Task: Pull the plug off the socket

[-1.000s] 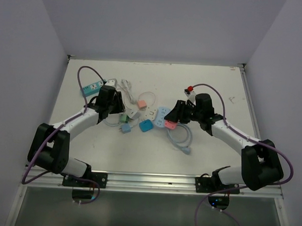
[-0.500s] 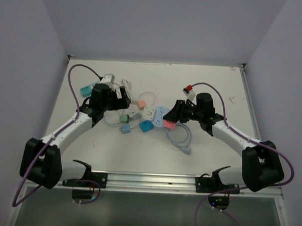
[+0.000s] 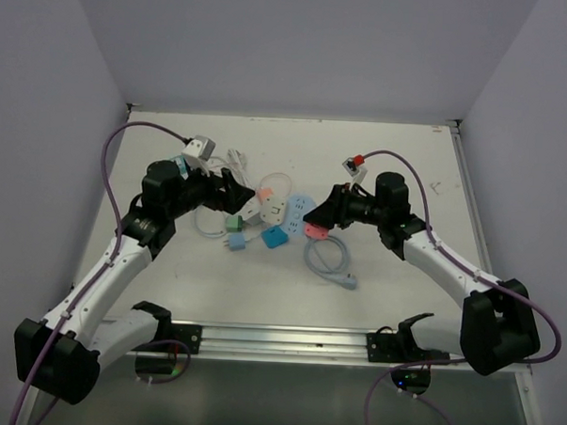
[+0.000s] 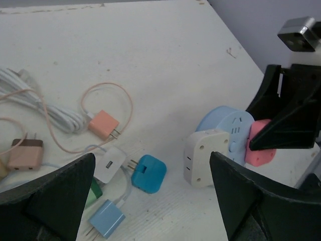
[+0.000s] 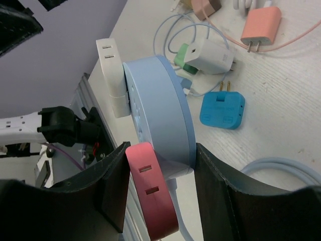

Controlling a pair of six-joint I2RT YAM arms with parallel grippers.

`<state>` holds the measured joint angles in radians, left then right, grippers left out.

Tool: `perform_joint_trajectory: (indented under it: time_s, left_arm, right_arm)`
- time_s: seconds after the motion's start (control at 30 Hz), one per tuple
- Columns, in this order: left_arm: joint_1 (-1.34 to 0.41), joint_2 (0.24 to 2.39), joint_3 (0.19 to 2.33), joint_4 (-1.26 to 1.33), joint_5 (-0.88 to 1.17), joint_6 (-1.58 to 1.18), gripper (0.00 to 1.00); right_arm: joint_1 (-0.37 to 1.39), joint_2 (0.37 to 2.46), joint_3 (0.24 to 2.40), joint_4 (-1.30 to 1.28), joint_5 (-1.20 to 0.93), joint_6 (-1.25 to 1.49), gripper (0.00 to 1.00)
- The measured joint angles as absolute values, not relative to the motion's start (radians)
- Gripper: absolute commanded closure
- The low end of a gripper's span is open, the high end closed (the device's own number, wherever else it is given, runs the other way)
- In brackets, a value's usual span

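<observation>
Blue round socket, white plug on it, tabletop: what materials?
Blue socket: likely moulded plastic, smooth satin, soft edge highlight.
White plug: matte plastic, crisp moulded slots.
Tabletop: probably white-painted wood; faint grain lines and scuffs.

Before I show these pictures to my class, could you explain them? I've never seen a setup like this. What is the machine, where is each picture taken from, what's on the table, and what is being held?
These are two robot arms bolted to the near edge of a table. One picture looks down from above and behind the arms. The other two come from a camera on each wrist. The right claw grips a round blue socket with a white plug and a pink plug in it. The left claw is open and empty. On the table lie a loose blue plug, a peach plug and a white cable.
</observation>
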<state>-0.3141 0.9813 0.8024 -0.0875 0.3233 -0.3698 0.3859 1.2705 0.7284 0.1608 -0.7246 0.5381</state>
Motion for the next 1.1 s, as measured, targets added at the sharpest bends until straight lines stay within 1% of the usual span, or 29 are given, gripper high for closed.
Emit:
perform_joint_trajectory:
  time_s: [0.13, 0.23, 0.33, 0.37, 0.4, 0.5, 0.57, 0.73, 0.77, 1.1]
  left_arm:
    - [-0.314, 1.023, 0.799, -0.076, 0.497, -0.346, 0.02]
    - [-0.318, 1.066, 0.780, -0.056, 0.601, -0.348, 0.06]
    - [-0.344, 1.093, 0.761, -0.030, 0.647, -0.353, 0.12]
    - [-0.363, 1.100, 0.760, -0.023, 0.652, -0.355, 0.18]
    - [-0.385, 1.107, 0.760, -0.015, 0.657, -0.357, 0.20]
    - [-0.443, 1.120, 0.760, 0.009, 0.662, -0.356, 0.26]
    - [-0.470, 1.125, 0.760, 0.019, 0.659, -0.357, 0.28]
    - [-0.492, 1.133, 0.760, 0.032, 0.643, -0.367, 0.29]
    - [-0.498, 1.134, 0.760, 0.035, 0.641, -0.373, 0.32]
    - [-0.530, 1.160, 0.759, 0.064, 0.600, -0.401, 0.32]
  right_arm:
    - [0.391, 1.259, 0.728, 0.185, -0.749, 0.538, 1.00]
    - [0.399, 1.253, 0.728, 0.195, -0.759, 0.537, 1.00]
    - [0.406, 1.253, 0.728, 0.197, -0.763, 0.535, 1.00]
    - [0.409, 1.253, 0.728, 0.197, -0.763, 0.534, 1.00]
    - [0.411, 1.253, 0.728, 0.197, -0.763, 0.533, 1.00]
    - [0.412, 1.253, 0.728, 0.193, -0.757, 0.527, 1.00]
    - [0.412, 1.253, 0.728, 0.182, -0.746, 0.516, 1.00]
    - [0.413, 1.250, 0.729, 0.142, -0.685, 0.493, 1.00]
    - [0.414, 1.248, 0.729, 0.130, -0.669, 0.489, 1.00]
    - [0.419, 1.223, 0.731, 0.053, -0.530, 0.467, 1.00]
